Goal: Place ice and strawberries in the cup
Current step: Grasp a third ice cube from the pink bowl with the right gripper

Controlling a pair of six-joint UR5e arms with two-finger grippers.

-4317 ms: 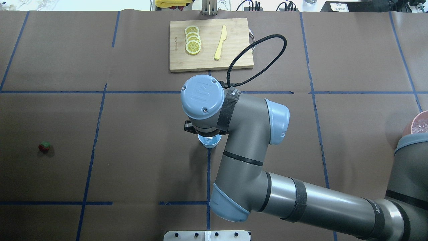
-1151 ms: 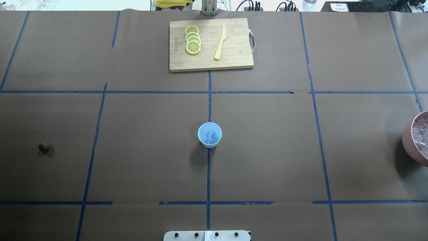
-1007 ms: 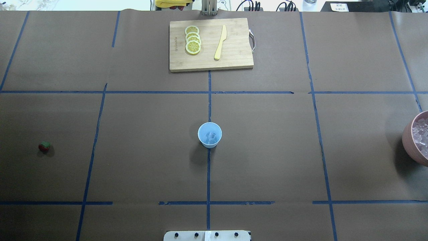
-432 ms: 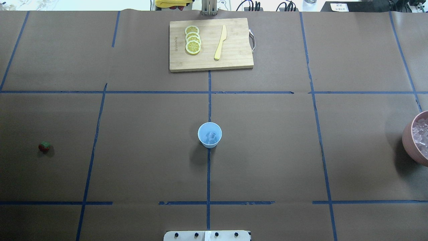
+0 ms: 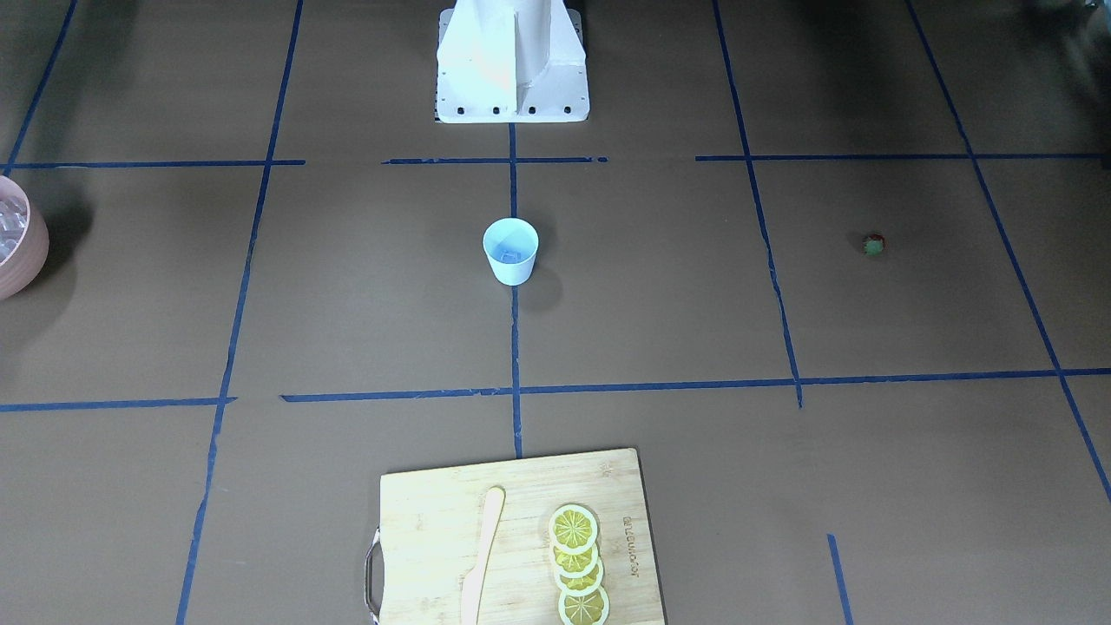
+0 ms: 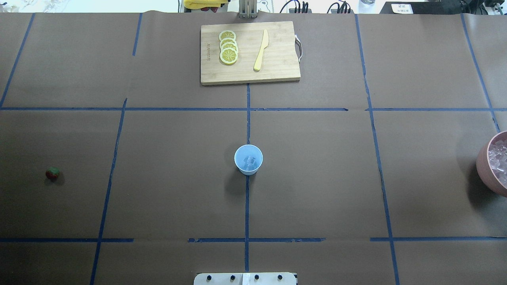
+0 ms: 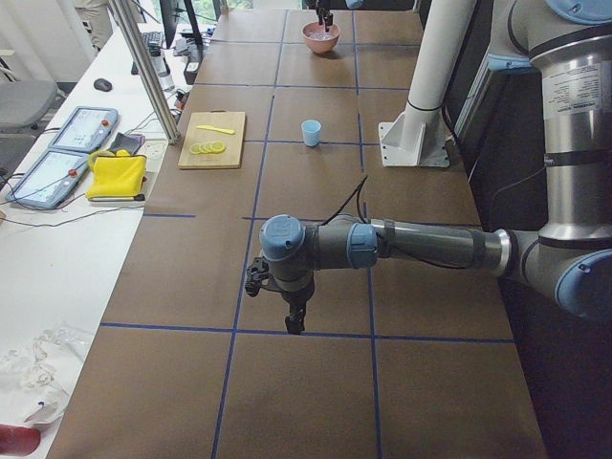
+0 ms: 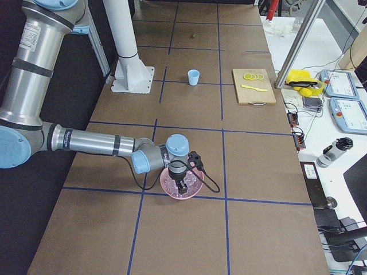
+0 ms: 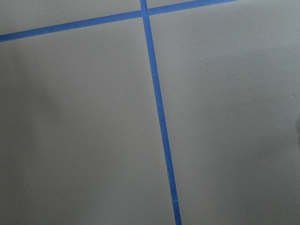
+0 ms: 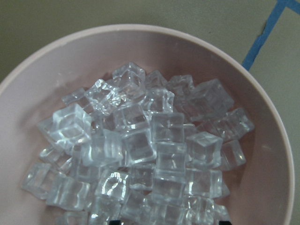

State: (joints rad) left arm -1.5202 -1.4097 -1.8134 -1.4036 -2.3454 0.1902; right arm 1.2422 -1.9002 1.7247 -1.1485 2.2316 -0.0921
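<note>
table (image 6: 317,178), brown-papered, blue-taped | on it: cup (image 6: 248,171), cutting board (image 6: 281,67), pink bowl (image 6: 483,170), what looks like a strawberry (image 6: 52,173)

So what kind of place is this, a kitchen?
Probably a robotics lab: a table gridded with blue tape, teach pendants on the side bench, and the robot's left arm.

We see matt brown paper covering the desk (image 6: 317,178), crossed by smooth blue tape (image 9: 159,117). The ice (image 10: 140,145) is clear and glossy, with bright highlights. Its bowl (image 10: 84,61) is smooth, matt pink. The cup (image 5: 512,269) looks like smooth pale plastic. The board (image 6: 277,67) is light, grained wood. The left arm (image 7: 421,247) shows dull grey metal with blue caps. The cloth (image 7: 115,177) is yellow.
</note>
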